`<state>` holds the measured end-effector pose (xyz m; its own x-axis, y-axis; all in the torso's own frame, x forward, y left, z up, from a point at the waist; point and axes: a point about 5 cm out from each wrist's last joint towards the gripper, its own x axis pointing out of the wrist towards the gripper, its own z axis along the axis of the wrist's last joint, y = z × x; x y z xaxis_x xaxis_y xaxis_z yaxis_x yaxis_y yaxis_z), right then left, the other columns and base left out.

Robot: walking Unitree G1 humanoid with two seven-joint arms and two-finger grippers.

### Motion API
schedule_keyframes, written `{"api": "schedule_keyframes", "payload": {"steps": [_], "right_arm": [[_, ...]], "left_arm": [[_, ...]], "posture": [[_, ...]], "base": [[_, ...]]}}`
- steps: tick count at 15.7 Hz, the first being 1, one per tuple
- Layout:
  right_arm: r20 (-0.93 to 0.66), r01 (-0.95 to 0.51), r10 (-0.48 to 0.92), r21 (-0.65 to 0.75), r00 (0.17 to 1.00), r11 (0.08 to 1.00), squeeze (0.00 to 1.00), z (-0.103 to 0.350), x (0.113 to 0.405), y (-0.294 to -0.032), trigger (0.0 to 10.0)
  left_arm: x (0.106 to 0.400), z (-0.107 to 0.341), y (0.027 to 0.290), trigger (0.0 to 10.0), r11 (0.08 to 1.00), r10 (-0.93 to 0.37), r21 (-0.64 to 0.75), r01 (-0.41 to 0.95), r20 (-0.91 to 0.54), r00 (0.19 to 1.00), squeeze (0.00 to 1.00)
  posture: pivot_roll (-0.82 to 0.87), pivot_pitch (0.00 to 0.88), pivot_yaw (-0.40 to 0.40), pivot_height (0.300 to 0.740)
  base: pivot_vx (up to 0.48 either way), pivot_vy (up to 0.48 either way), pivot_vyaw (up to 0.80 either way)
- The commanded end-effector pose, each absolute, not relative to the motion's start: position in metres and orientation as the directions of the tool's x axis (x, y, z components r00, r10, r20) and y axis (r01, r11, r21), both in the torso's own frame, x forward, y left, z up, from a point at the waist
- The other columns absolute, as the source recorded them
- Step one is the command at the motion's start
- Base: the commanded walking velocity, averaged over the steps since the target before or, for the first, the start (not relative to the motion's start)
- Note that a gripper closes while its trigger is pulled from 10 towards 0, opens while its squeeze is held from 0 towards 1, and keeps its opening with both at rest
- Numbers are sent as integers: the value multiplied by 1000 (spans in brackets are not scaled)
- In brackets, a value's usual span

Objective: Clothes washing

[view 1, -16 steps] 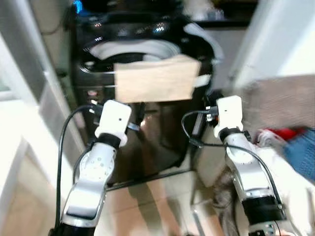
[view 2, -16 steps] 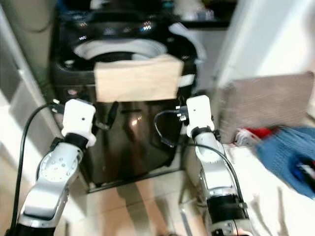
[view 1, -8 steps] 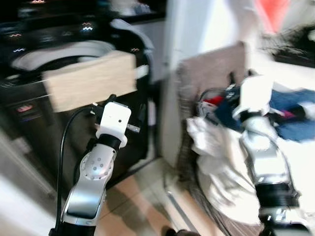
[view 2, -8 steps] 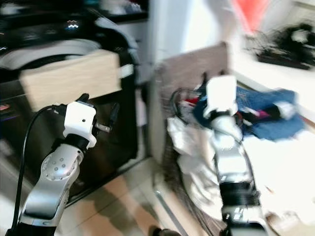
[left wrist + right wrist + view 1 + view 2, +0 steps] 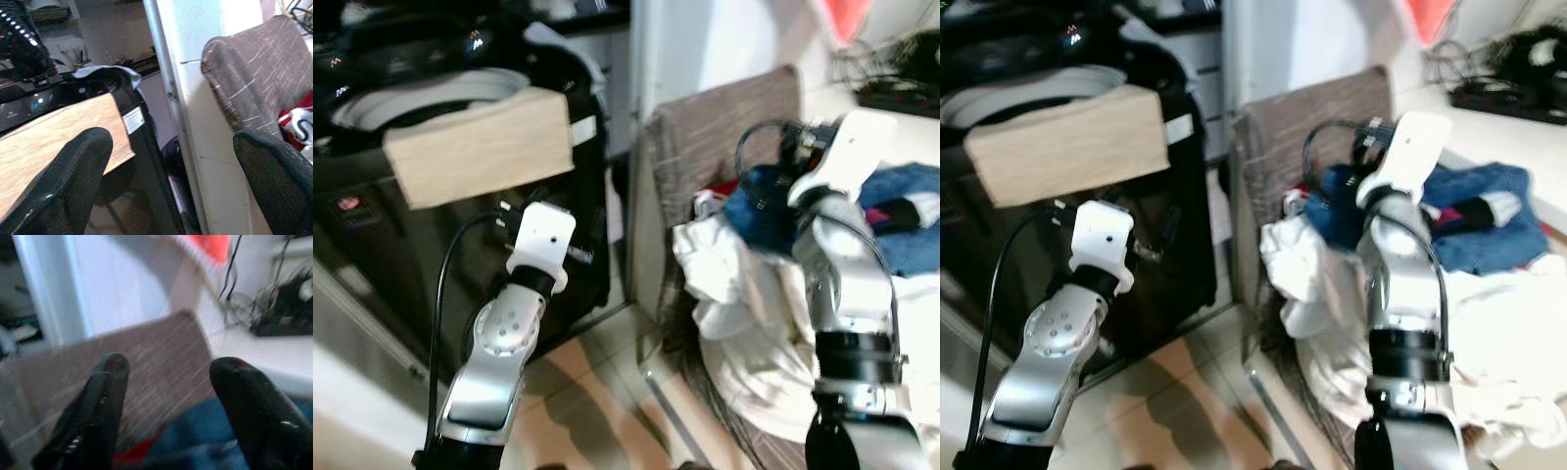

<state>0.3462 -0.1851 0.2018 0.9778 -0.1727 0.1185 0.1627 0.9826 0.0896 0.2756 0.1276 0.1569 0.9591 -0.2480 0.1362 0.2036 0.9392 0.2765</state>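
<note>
Brown chair backrest stands between washer [image 5: 460,196] and clothes pile [image 5: 754,284].

A black washing machine [image 5: 460,196] stands on the left, its top open, and a beige cloth [image 5: 480,147] hangs over its front rim. The left arm [image 5: 509,333] is raised in front of the machine, and the right arm [image 5: 842,255] reaches over a pile of laundry: a white garment [image 5: 734,294] and a blue garment [image 5: 759,206], with a brown striped chair backrest behind them
</note>
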Motion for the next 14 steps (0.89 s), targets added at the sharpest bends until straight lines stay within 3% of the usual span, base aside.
{"api": "schedule_keyframes", "payload": {"steps": [1,2,3,4,5,7,11,14], "right_arm": [[110,168,-181,118,977,979,1000,206,344,-187,10000],[32,186,-195,186,980,965,0,201,343,-187,10000],[-8,197,-201,230,980,953,0,202,341,-186,10000],[1,230,-233,162,972,960,0,219,335,-190,10000],[80,317,-316,-5,945,948,0,242,331,-205,10000],[163,446,-428,-92,889,890,0,260,329,-229,10000],[-192,514,-518,-71,834,855,0,204,310,-232,10000],[-278,496,-492,-59,825,866,0,181,314,-226,10000]], "left_arm": [[277,163,129,10000,936,-254,288,202,156,955,0],[278,163,130,10000,935,-257,291,204,158,953,0],[278,164,130,10000,934,-258,292,205,159,953,0],[279,165,131,10000,933,-259,295,204,161,952,0],[281,165,133,10000,933,-260,296,204,162,952,0],[282,165,131,10000,933,-266,291,212,161,950,0],[285,165,126,10000,933,-282,276,230,164,945,0],[287,166,125,10000,931,-292,276,240,166,942,0]], "posture": [[-18,0,-7,716],[-18,0,-7,716],[-18,0,-7,716],[-18,0,-7,716],[-46,0,4,716],[-68,0,2,716],[-86,0,5,716],[-93,0,10,716]], "base": [[0,0,0],[0,0,0],[0,0,0],[0,0,0],[0,0,0],[0,0,0],[0,0,0],[0,0,0]]}}
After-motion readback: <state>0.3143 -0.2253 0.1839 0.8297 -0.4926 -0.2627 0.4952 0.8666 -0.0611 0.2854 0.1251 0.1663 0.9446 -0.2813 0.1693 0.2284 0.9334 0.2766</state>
